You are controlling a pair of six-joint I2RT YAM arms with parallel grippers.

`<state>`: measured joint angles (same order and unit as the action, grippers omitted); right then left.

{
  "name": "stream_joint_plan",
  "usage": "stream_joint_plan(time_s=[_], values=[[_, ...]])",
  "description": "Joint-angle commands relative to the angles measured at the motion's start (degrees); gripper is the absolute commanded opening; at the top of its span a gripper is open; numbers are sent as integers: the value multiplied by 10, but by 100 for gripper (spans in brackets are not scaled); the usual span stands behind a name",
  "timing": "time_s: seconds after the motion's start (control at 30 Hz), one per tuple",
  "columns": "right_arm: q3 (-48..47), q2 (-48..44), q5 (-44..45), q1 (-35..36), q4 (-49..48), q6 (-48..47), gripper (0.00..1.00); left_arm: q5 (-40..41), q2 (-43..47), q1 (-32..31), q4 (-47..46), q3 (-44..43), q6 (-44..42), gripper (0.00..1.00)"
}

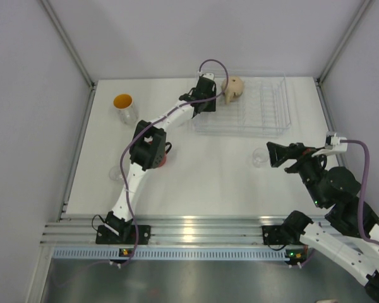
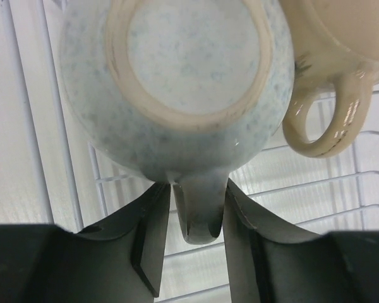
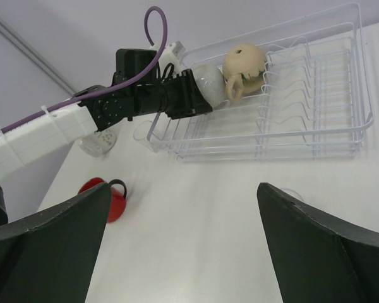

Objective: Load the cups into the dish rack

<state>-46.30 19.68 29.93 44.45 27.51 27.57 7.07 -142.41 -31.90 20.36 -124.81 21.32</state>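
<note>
1. One orange-lined white cup (image 1: 123, 104) at 11 o'clock, one red mug (image 3: 117, 199) under left arm (image 1: 129, 183), one clear glass (image 1: 259, 158) by gaping right claw (image 3: 183, 189).
2. Two in transparent dish rack (image 1: 265, 107) at 1 o'clock: tan mug (image 1: 234, 88), speckled white mug (image 2: 177, 82).
3. Left claw (image 2: 199, 208) astride white mug's handle; grip unclear.

Left white-and-black arm (image 1: 139, 158) stretching far forward, elbow bending; left black two-finger gripper (image 2: 199, 186) showing narrow gap, grip unclear. Right white-and-black arm (image 1: 335, 189) crouching near base; right black two-finger gripper (image 3: 183, 187) gaping wide.

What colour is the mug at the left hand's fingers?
The mug is white with faint blue speckles; clearest in the left wrist view.
</note>
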Motion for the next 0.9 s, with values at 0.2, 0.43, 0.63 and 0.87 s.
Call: stream_joint_plan(time_s=[0.2,0.43,0.63,0.87], values=[[-18,6,6,-1,-3,-10,99,14,37,1,-85,-14,10,50],[-12,3,6,-1,-2,-11,99,26,33,1,-100,-13,7,53],[-15,-1,7,-1,7,-12,99,22,29,0,-126,-13,-10,63],[-19,-9,13,-2,18,-9,99,20,38,0,-133,-4,-7,65]])
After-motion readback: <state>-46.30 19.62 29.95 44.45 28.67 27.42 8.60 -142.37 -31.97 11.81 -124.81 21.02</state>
